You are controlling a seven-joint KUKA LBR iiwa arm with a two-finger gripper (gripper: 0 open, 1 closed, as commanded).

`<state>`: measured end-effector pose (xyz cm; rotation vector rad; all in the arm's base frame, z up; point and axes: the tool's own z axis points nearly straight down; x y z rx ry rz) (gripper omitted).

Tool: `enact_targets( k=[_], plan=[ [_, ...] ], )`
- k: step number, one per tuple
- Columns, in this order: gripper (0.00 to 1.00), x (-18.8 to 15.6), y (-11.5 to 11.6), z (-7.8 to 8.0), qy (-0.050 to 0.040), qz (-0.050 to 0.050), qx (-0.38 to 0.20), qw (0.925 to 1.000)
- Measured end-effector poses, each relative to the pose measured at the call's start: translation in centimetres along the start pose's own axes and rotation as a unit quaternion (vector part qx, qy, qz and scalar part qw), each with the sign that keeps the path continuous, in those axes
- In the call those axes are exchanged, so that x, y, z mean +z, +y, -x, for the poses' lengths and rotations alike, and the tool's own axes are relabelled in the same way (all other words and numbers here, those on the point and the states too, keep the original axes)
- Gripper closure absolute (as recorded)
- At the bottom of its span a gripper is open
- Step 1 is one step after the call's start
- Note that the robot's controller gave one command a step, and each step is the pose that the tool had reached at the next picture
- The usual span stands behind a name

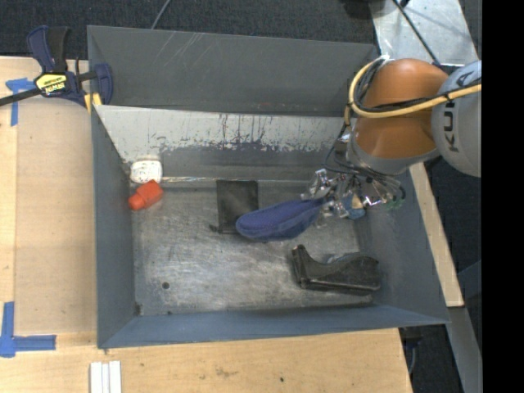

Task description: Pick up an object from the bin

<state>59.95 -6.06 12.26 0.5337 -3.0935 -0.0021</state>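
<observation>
My gripper (326,205) hangs at the right side of the bin, under the arm's orange cover. Its fingers are closed on the right end of a dark blue soft pouch-like thing (274,220). The blue thing stretches left and slightly down from the fingers, over the bin's middle. Behind its left end lies a flat dark square piece (236,199). A black angular tool-like thing (337,272) lies on the floor just below the gripper, near the front right.
At the bin's back left corner sit a small white object (146,170) and an orange one (146,196), the orange one just in front of the white one. The arm and its cables fill the space above the right wall.
</observation>
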Motion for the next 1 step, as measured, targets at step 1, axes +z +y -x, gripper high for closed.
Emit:
enact_targets(
  k=[1],
  plan=[
    [1.0,-15.03,0.03,-1.43,-0.0069,-0.004,-0.002,1.0]
  ],
)
